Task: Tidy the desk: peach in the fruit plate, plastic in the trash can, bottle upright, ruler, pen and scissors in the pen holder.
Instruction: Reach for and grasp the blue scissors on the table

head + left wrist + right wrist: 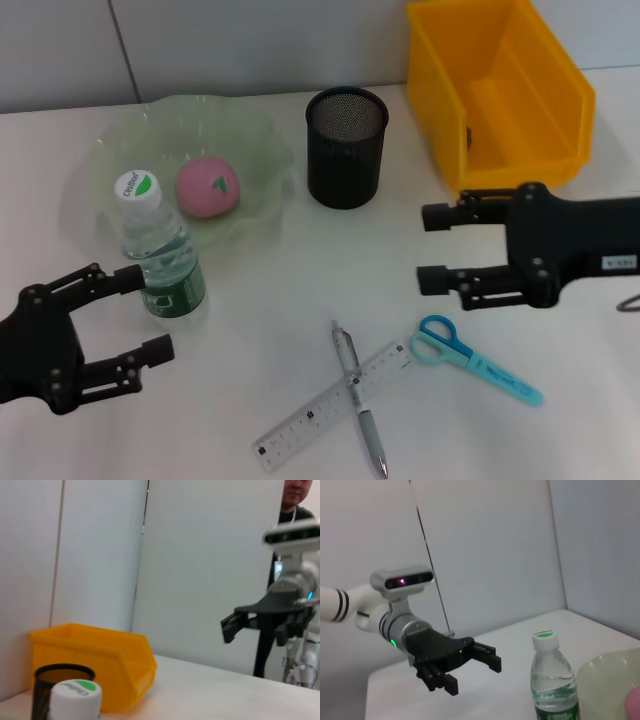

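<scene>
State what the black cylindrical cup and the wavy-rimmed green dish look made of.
Black cylindrical cup: wire mesh, likely matte-coated metal; fine grid shows through its wall. Wavy-rimmed green dish: translucent, probably glossy plastic or glass; the white tabletop shows through.

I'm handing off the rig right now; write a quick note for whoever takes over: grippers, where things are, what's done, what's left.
Left gripper: jaws open, empty, beside the bottle.
Right gripper: jaws open, empty, above the desk in front of the trash can.
Done: peach sits in the fruit plate; bottle stands upright, cap on.
Left: pen and ruler lie crossed on the desk, scissors just beside them. All three go into the pen holder.
No loose plastic visible on the desk.
</scene>
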Tool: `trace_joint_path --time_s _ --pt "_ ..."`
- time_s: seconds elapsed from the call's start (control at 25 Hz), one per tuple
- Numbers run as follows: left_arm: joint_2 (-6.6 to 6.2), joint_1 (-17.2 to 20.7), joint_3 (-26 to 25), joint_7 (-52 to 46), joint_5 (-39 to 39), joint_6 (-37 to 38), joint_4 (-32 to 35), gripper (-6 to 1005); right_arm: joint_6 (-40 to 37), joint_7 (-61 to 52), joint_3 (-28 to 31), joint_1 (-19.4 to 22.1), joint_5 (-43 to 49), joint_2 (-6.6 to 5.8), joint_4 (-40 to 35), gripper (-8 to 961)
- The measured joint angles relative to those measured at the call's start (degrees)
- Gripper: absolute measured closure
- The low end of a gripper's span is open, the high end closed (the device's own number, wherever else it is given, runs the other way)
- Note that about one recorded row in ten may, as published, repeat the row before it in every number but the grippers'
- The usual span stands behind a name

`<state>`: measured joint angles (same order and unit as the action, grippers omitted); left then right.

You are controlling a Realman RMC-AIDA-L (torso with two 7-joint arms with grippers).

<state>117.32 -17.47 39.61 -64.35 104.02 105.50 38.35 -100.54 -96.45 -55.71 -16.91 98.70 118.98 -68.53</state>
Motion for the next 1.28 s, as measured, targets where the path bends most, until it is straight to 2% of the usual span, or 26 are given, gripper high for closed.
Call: trace_joint_path --time_s 0.16,0.2,0.24,0.28,0.44,0.8,1.28 --pt "0.57 -0.1 1.0 -0.3 0.0 0.3 -0.1 177 -2.5 9.5 6.8 -2.4 0.2 -0.87 13.4 210" --pt "0.65 -0.1 1.3 -0.3 0.0 0.3 0.0 177 -2.6 11.9 7.7 -2.9 0.3 -1.37 16.5 211" --pt "0.72 -0.1 1.9 -0.3 0.0 0.3 0.0 177 -2.6 15.9 8.5 -3.4 0.5 -2.49 22.1 211" --pt "0.78 -0.1 2.4 -0.3 0.0 0.3 0.0 177 -2.6 15.9 8.5 -3.4 0.5 -2.49 22.1 211" --pt "1.08 -1.4 4.6 -1.2 -0.1 0.5 -0.2 177 -2.2 21.5 8.6 -3.4 1.2 -4.02 27.8 211" --pt "1.3 -5.0 6.7 -2.7 0.0 -0.5 -1.4 177 -2.3 22.6 9.5 -2.3 2.1 -5.32 28.5 210" --pt "1.12 -9.5 8.7 -6.3 0.2 0.2 -0.2 177 -2.5 23.0 12.4 -1.4 3.0 -5.7 29.6 211"
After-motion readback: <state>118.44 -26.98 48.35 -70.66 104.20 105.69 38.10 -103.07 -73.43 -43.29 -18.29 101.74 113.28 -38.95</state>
